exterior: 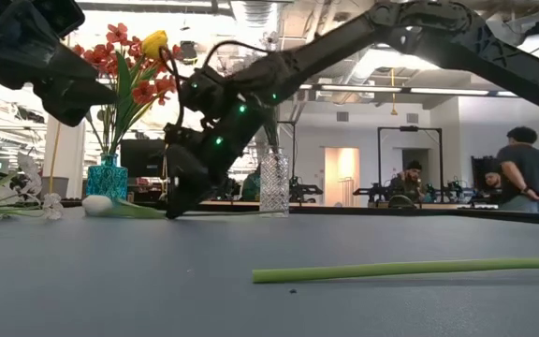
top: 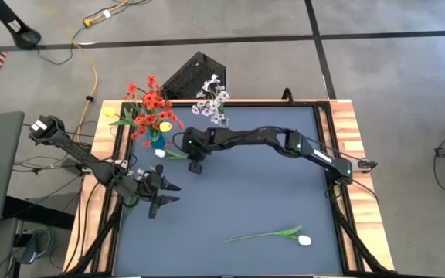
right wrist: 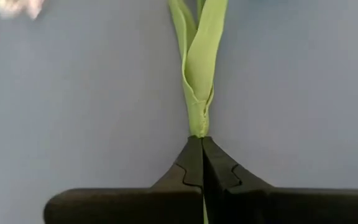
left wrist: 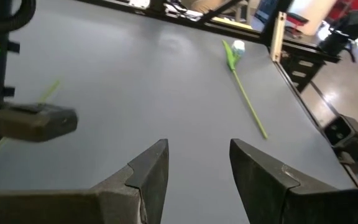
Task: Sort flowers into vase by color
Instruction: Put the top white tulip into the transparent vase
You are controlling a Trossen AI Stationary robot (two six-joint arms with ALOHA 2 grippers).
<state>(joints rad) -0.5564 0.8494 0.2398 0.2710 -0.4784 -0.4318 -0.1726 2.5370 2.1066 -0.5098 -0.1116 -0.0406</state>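
No brand, label or writing is legible to you anywhere on the rig or the things.

Your right end effector (right wrist: 202, 163) is pressed together on the green stem of a white tulip bud (top: 161, 153), pinching it low on the dark blue-grey table (top: 246, 201), just beside the teal glass vase (exterior: 107, 178) holding red blossom clusters (top: 151, 100) and a yellow tulip bud (exterior: 154, 41). The right arm reaches across the table, wrist angled steeply down.

Your left end effector (left wrist: 197, 162) hovers near the table's left edge, fingers spread, holding nothing.

A second white tulip on a long green stem (top: 273, 234) lies flat on the near part of the table, well apart. A clear cut-glass vase (exterior: 273, 184) stands behind the right arm.
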